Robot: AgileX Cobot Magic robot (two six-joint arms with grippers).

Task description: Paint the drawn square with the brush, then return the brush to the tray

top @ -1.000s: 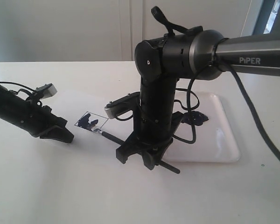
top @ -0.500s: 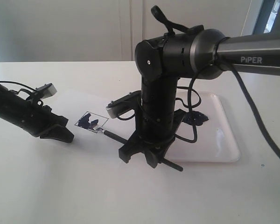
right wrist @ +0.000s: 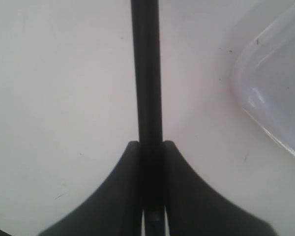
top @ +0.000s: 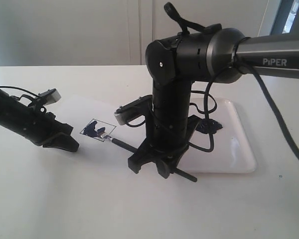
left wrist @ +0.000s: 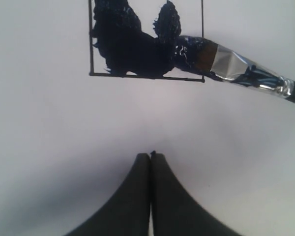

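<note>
The drawn square (top: 97, 129) (left wrist: 146, 39) lies on white paper, partly filled with blotchy blue-black paint. The brush (top: 123, 144) (left wrist: 236, 69) slants low over the paper, its dark tip touching the square's corner nearest the right arm. My right gripper (top: 157, 162) (right wrist: 150, 145) is shut on the brush's black handle (right wrist: 147, 73); the handle end sticks out behind it. My left gripper (top: 72, 146) (left wrist: 151, 156) is held shut above the paper beside the square, nothing between its fingers. The tray (top: 239, 144) (right wrist: 280, 83) lies behind the right arm, with a paint blob (top: 212, 125).
The white paper sheet (top: 84, 107) covers the table between the arms. The right arm's black wrist and cables (top: 172, 99) stand over the tray's left side and hide part of it. The table's far edge meets a pale wall.
My right arm has shifted slightly right, drawing the brush tip a little toward the square's near corner. The left gripper has not moved.
</note>
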